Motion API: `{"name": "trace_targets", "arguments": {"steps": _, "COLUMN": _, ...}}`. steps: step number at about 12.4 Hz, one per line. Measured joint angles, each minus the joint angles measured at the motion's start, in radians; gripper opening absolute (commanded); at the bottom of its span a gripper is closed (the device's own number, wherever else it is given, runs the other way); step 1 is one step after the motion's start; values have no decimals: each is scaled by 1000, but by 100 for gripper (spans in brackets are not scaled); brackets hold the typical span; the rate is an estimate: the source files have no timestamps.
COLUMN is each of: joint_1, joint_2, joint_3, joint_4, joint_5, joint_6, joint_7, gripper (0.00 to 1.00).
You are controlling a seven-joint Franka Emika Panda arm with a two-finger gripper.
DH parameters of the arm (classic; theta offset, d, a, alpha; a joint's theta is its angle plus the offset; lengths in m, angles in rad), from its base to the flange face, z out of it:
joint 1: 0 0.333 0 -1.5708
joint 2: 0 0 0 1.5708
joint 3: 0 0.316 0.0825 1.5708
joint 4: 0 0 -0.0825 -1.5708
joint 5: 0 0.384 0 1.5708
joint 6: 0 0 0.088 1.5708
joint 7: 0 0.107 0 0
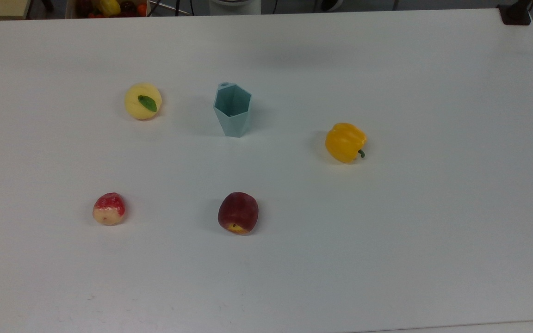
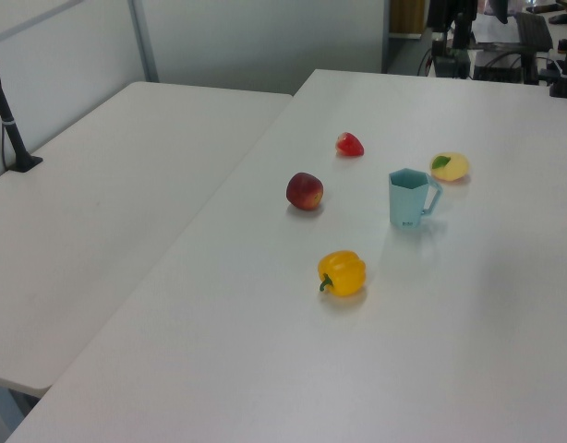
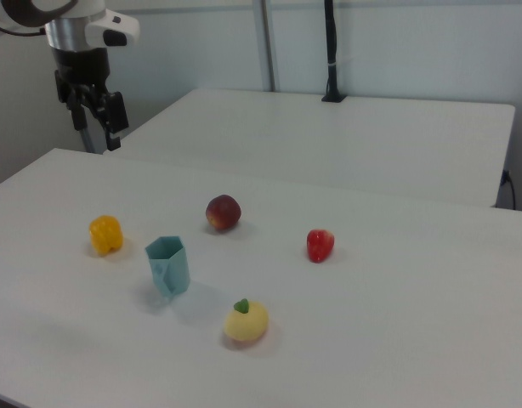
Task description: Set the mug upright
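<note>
Mug [image 1: 232,111] stands upright on the desk [image 1: 387,231].
Tool [image 3: 98,109] hangs high, fingers apart, empty; only a careless return could topple it.

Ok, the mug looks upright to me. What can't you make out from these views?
- Dark mark low on the mug, left view: too small to read.
- Fruit pile beyond the table, top view: cut off by the top view's upper edge.
- Arm above the open pincer, right view: cut off by the right view's top-left corner.
</note>
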Motion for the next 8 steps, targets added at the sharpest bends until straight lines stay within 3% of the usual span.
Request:
{"name": "trace_targets", "arguments": {"steps": 2, "joint_1": 4, "joint_2": -10, "joint_3": -13, "joint_4": -18, "joint_5": -5, "joint_6": 29, "joint_7": -95, "gripper": 100}}
{"name": "trace_targets", "arguments": {"steps": 5, "joint_1": 50, "joint_2": -7, "joint_3": -96, "joint_4": -86, "joint_5": -22, "joint_6": 172, "joint_7": -318, "gripper": 100}}
{"name": "trace_targets", "arguments": {"steps": 8, "joint_1": 52, "joint_2": -7, "joint_3": -103, "joint_4": -106, "joint_5": -44, "joint_6": 190, "joint_7": -368, "gripper": 100}}
